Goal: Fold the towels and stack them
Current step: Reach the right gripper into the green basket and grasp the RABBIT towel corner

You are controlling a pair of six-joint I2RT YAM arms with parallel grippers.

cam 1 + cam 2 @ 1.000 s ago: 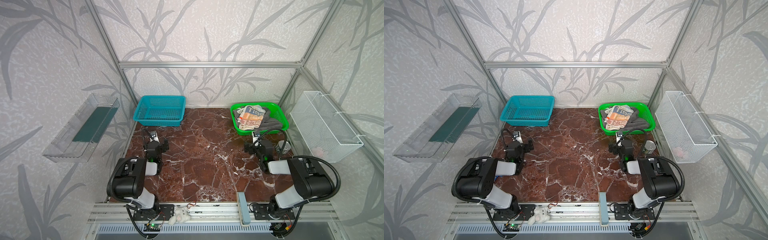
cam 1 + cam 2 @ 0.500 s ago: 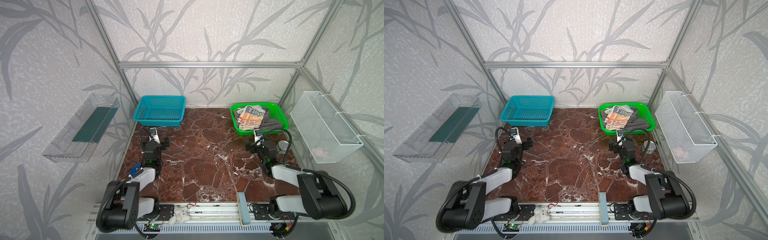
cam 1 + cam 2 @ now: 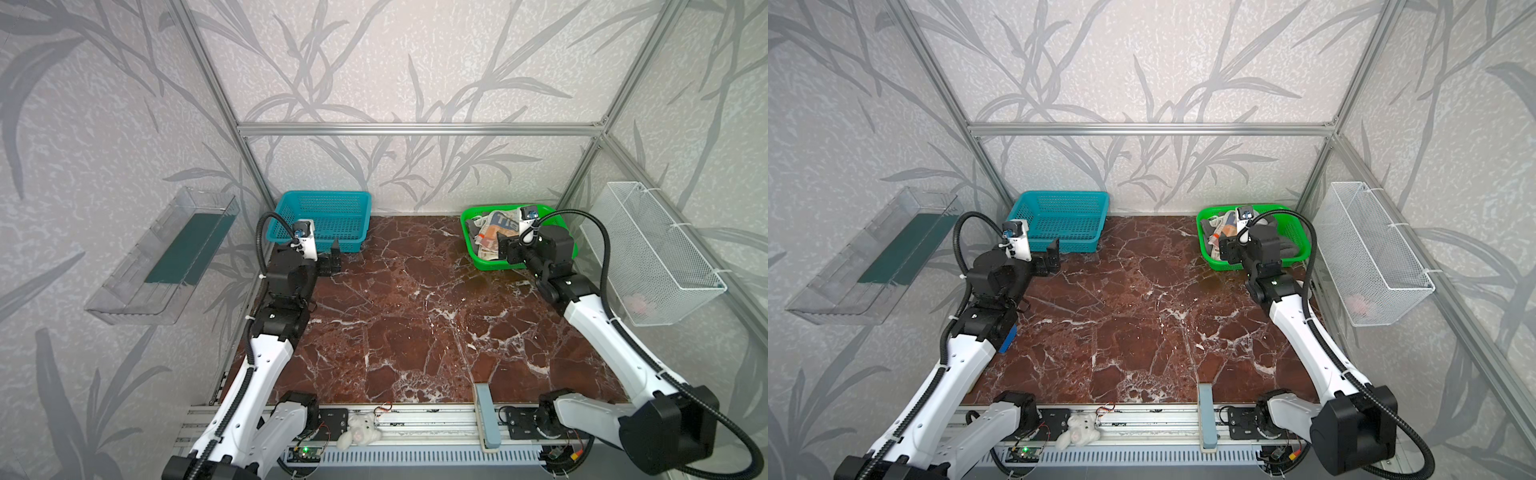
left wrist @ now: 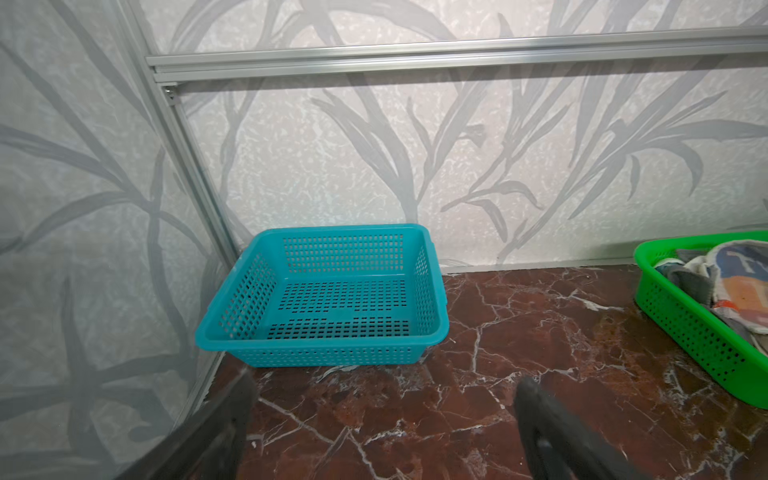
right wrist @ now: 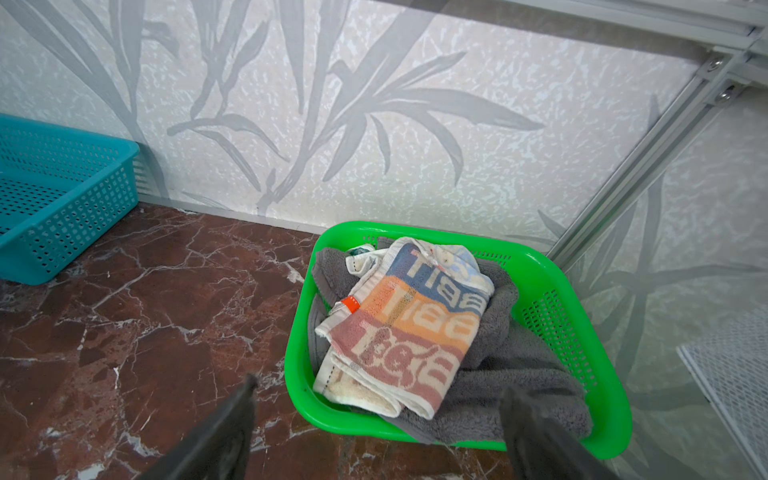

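Right gripper [image 5: 380,386] is seen with its jaws apart and nothing between them, held just short of the near rim of the green basket [image 5: 552,320], in which the towels are heaped. Directly ahead of and below it the lettered towel [image 5: 409,328] is laid on top, its long axis running away from the gripper toward the back wall, slightly slanted. The dark grey towel [image 5: 498,353] is spread beneath it, and only a sliver of teal cloth [image 5: 360,249] is shown at the far end. Left gripper [image 4: 386,386], likewise spread and empty, is pointed at the teal basket [image 4: 324,340], well apart from the towels, so the right arm is judged the nearer. Big block letters are repeated on the blue, orange and pink bands, seemingly "TIBE", though this cannot be read with certainty. Nothing is legible on the small orange tag [image 5: 352,303].
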